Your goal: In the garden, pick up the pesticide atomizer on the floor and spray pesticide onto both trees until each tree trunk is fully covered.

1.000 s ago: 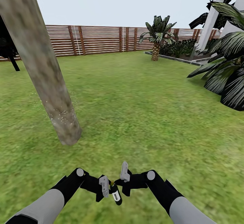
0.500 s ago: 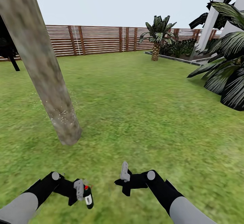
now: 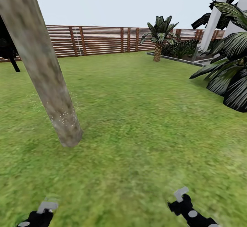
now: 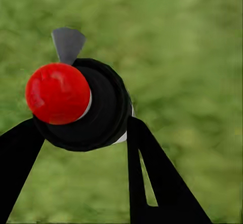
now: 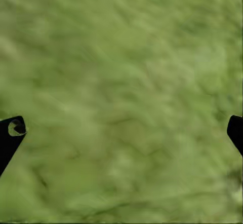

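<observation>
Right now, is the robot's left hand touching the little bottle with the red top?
Touching. In the left wrist view the pesticide atomizer sits clamped between the left gripper's black fingers, which press against both sides of its dark body with no gap.

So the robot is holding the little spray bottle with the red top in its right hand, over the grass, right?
Not quite: it is the left hand. In the left wrist view the left gripper is closed around the spray bottle with the red top, over the grass. In the right wrist view the right gripper is open, with only grass between its fingers.
</observation>
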Available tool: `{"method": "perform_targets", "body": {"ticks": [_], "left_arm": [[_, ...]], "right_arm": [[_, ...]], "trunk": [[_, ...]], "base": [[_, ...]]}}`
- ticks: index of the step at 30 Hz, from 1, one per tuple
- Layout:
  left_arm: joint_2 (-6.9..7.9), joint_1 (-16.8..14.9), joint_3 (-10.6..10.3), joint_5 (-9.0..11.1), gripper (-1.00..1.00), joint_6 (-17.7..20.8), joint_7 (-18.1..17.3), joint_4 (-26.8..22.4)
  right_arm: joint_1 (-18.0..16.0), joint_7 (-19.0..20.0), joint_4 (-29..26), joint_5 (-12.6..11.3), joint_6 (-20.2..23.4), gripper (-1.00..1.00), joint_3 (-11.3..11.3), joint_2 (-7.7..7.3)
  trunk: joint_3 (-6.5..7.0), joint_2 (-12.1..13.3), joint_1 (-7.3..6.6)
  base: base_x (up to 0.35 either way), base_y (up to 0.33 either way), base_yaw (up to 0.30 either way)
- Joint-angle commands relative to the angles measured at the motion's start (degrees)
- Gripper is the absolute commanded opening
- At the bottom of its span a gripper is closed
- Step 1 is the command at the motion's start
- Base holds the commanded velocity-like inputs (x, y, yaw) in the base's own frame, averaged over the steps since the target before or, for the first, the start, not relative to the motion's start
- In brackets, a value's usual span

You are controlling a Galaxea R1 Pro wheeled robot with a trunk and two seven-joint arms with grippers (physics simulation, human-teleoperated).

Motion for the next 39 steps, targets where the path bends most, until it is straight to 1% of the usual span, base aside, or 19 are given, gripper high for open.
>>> {"method": "perform_targets", "body": {"ticks": [1,2,4,5,7,9,10,13,14,20,31,33,36,39], "left_arm": [[-0.03,1.8,0.7,4.8,-1.00,-2.6,1.2,0.5],[-0.05,3.0,0.7,8.5,-1.00,-4.4,1.6,0.7],[-0.08,4.8,0.8,15.9,-1.00,-7.6,2.0,1.1],[-0.89,6.9,0.7,19.1,-1.00,-9.0,1.7,1.5],[-1.83,8.3,0.7,19.6,-1.00,-9.3,1.7,1.4],[-2.18,9.0,0.6,19.8,-1.00,-9.4,1.7,1.2],[-2.33,9.2,0.6,19.8,-1.00,-9.4,1.7,1.2],[-2.35,9.4,0.6,19.8,-1.00,-9.4,1.7,1.3],[-2.32,9.4,0.6,19.9,-1.00,-9.5,1.8,1.3],[-2.04,9.5,0.6,20.1,-1.00,-9.7,2.3,1.3],[-2.46,9.5,0.5,19.9,-1.00,-9.6,2.2,1.3],[-2.45,9.5,0.5,19.9,-1.00,-9.6,2.2,1.4],[-2.45,9.5,0.5,19.9,-1.00,-9.6,2.2,1.5],[-2.45,9.5,0.5,19.9,-1.00,-9.6,2.2,1.6]], "right_arm": [[2.6,-3.7,0.6,-3.5,-2.4,1.00,-0.6,0.00],[4.1,-5.0,0.8,-6.1,-4.5,1.00,-0.8,-0.05],[6.5,-6.5,1.2,-11.6,-10.4,1.00,-1.1,-0.16],[8.5,-7.0,1.3,-14.0,-13.7,1.00,-1.1,-0.10],[8.9,-7.1,1.4,-14.5,-14.2,1.00,-1.1,-0.02],[9.1,-7.1,1.3,-14.7,-14.4,1.00,-1.1,0.13],[9.2,-7.2,1.3,-14.8,-14.5,1.00,-1.2,2.01],[9.2,-7.2,1.4,-14.8,-14.5,1.00,-1.2,4.20],[9.2,-7.2,1.4,-14.8,-14.5,1.00,-1.2,4.38],[9.2,-7.3,1.4,-14.9,-14.5,1.00,-1.3,4.51],[9.3,-7.5,1.4,-14.9,-14.6,1.00,-1.3,4.58],[9.3,-8.6,1.3,-14.9,-14.6,1.00,-1.3,4.53],[9.3,-11.6,1.4,-14.9,-14.6,1.00,-1.2,4.73],[9.3,-12.4,1.4,-14.8,-14.6,1.00,-1.2,4.84]], "trunk": [[-0.02,0.0,-0.01],[-0.02,0.0,-0.01],[-0.02,0.0,-0.01],[-0.02,0.0,-0.01],[-0.02,0.0,-0.01],[-0.02,0.0,-0.01],[-0.02,0.0,-0.01],[-0.02,0.0,-0.01],[-0.02,0.0,-0.01],[-0.02,0.0,-0.01],[-0.02,0.0,-0.01],[-0.02,0.0,-0.01],[-0.02,0.0,-0.01],[-0.02,0.0,-0.01]], "base": [[0.000,0.000,0.000],[0.000,0.000,0.000],[0.000,0.000,0.000],[0.000,0.000,0.000],[0.000,0.000,0.000],[0.000,0.000,0.000],[0.000,0.000,0.000],[0.000,0.000,0.000],[0.000,0.000,0.000],[0.000,0.000,0.190],[0.000,0.000,0.278],[0.000,0.000,0.279],[0.000,0.000,0.279],[0.000,0.000,0.279]]}}
